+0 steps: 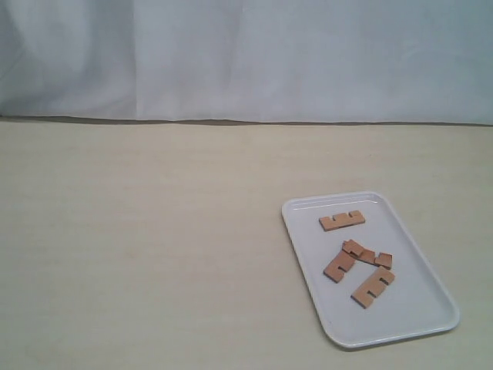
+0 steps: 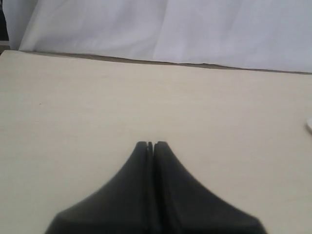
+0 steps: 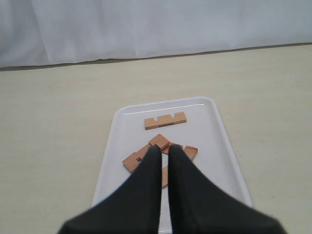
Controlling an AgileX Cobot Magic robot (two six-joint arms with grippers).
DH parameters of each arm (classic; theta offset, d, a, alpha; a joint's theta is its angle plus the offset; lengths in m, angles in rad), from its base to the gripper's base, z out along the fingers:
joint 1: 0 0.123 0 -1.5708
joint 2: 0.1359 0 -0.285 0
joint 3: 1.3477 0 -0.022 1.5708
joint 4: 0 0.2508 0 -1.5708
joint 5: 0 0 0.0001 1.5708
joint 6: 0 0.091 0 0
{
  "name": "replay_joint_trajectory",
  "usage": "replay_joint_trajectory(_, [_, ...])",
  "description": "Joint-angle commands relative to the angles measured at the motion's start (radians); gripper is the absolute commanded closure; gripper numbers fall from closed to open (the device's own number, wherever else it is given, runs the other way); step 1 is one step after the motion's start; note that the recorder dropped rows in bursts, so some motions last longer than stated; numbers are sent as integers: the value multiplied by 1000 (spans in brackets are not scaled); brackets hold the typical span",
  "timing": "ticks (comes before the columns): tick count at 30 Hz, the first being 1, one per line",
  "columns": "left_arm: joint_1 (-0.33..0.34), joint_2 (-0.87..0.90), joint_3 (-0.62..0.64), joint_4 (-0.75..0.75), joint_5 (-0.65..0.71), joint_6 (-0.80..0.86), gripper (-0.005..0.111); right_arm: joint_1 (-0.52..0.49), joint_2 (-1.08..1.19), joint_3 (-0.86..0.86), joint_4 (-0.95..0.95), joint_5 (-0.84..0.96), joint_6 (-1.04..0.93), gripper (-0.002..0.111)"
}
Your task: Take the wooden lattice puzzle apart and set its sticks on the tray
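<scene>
The white tray [image 1: 420, 308] lies at the front right of the table. On it are four reddish-brown notched sticks. One stick [image 1: 342, 220] lies alone near the far end. Three sticks [image 1: 340, 266] lie loosely together in the middle, two touching at a corner. No assembled lattice shows. In the right wrist view my right gripper [image 3: 165, 148] hovers above the tray [image 3: 209, 126] and the sticks [image 3: 165, 120], a narrow gap between its fingers, holding nothing. My left gripper [image 2: 150, 144] is shut and empty over bare table. Neither gripper shows in the exterior view.
A white cloth backdrop [image 1: 246, 54] hangs behind the table's far edge. The pale wooden tabletop [image 1: 139, 247] stretches left of the tray. A sliver of the tray's rim [image 2: 309, 126] shows at the edge of the left wrist view.
</scene>
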Motion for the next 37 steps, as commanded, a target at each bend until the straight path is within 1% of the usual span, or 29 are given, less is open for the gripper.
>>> replay_joint_trajectory(1, [-9,-2,3,16,-1,0,107,0,-3,2,-3,-1,2,104])
replay_joint_trajectory(13, [-9,-2,3,39,-1,0,107,0,-3,2,-3,-1,2,104])
replay_joint_trajectory(37, [-9,-2,3,39,-1,0,107,0,-3,2,-3,-1,2,104])
